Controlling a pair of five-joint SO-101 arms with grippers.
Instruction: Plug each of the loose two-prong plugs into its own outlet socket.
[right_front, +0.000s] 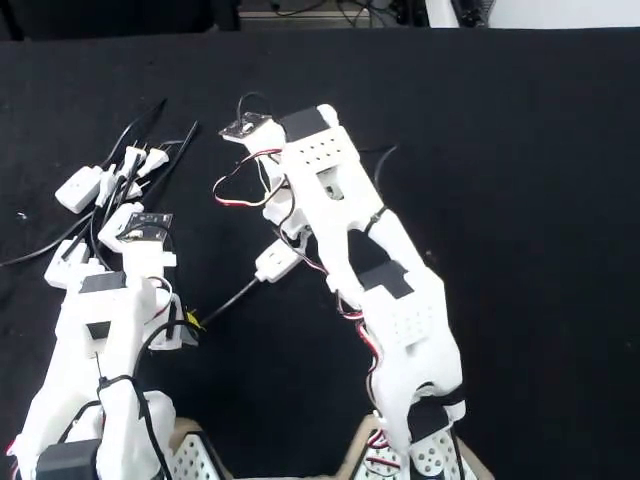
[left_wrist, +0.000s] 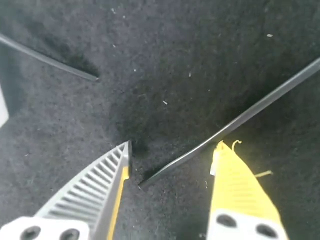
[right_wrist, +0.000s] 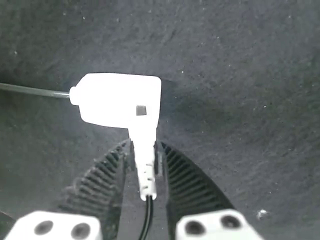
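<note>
My right gripper (right_wrist: 145, 147) is shut on the narrow neck of a white plug (right_wrist: 120, 102), which is held above the black cloth. In the high view this plug (right_front: 274, 262) hangs over mid-table in the right gripper (right_front: 286, 242). The thin black cable (right_front: 230, 298) of the socket it sits in runs toward the left gripper (right_front: 180, 328). My left gripper (left_wrist: 172, 147) is open just above the cloth, and the black cable (left_wrist: 235, 122) passes between its fingers and ends there, untouched. Several loose white plugs and sockets (right_front: 80, 187) lie tangled with black cables at the far left.
A second black cable (left_wrist: 50, 62) crosses the cloth beyond the left gripper. Red, white and black servo wires (right_front: 240, 195) loop beside the right arm. Black cloth (right_front: 520, 200) covers the table, bare on the right half. The arm bases (right_front: 400, 455) stand at the near edge.
</note>
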